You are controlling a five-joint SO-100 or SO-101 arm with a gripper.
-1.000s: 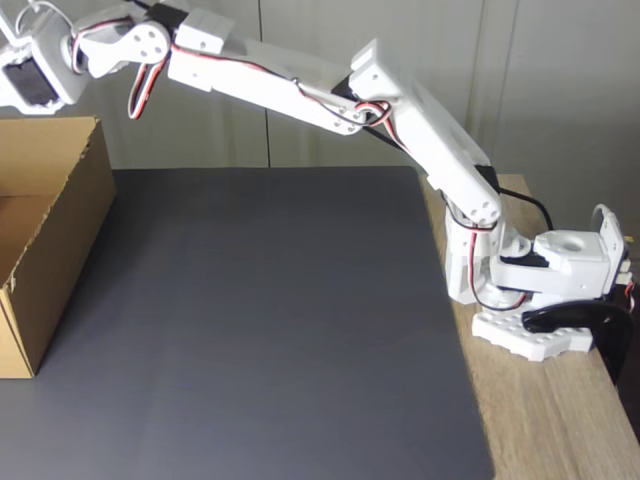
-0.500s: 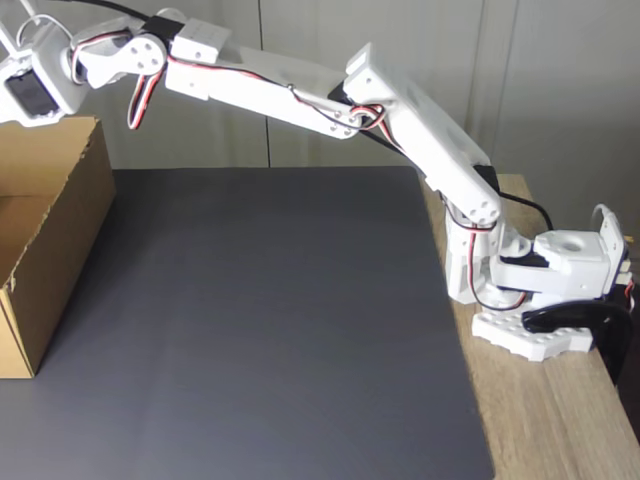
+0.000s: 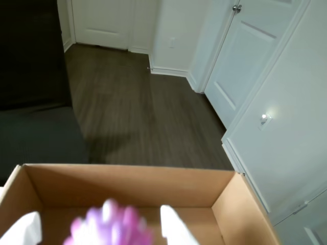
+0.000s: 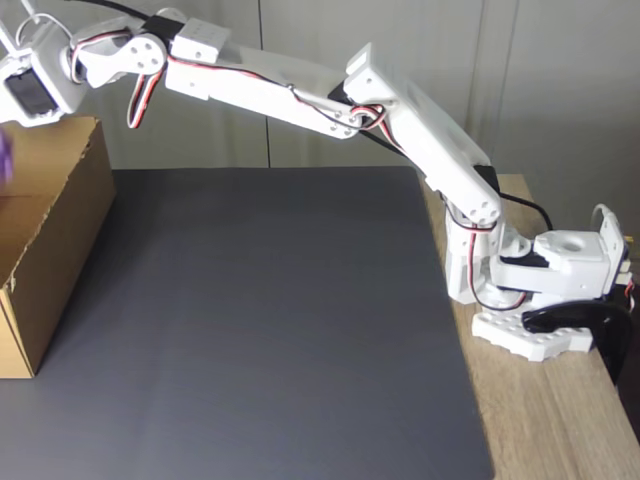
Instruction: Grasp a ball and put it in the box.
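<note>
Ball seen blurred, round, no long axis discernible, cut off at wrist view bottom, between spread white fingers, above open cardboard box. Contact not discernible.

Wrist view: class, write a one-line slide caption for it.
Blurred pink-and-purple ball between the gripper fingers above the open cardboard box.

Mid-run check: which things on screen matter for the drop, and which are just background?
Job items:
- ball, blurred, between the gripper fingers over the box
- box, open, brown cardboard
- gripper, white

Background:
- dark mat on the table
- wooden tabletop
- white doors and dark floor in the wrist view
</note>
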